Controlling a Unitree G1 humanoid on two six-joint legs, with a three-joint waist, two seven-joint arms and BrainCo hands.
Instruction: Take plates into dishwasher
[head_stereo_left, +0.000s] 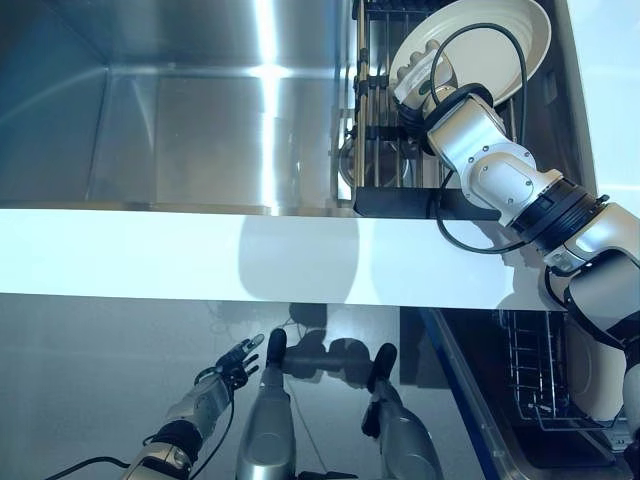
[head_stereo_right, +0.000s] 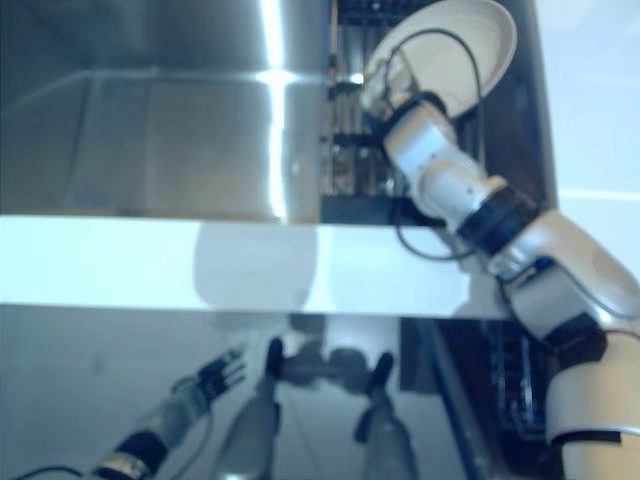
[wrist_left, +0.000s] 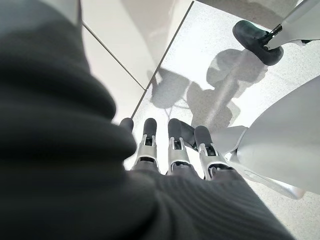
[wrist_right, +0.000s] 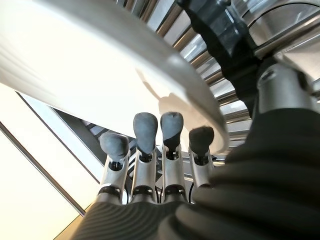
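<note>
A large white plate leans in the dark wire dish rack to the right of the sink, at the top right. My right hand is on the plate's left rim. In the right wrist view its fingers are straight, with their tips at the plate's face. My left hand hangs low below the counter, far from the plate, with its fingers straight and empty.
A steel sink fills the top left. A white counter edge crosses the middle. The open dishwasher's wire rack is at the lower right, with what looks like a plate standing in it.
</note>
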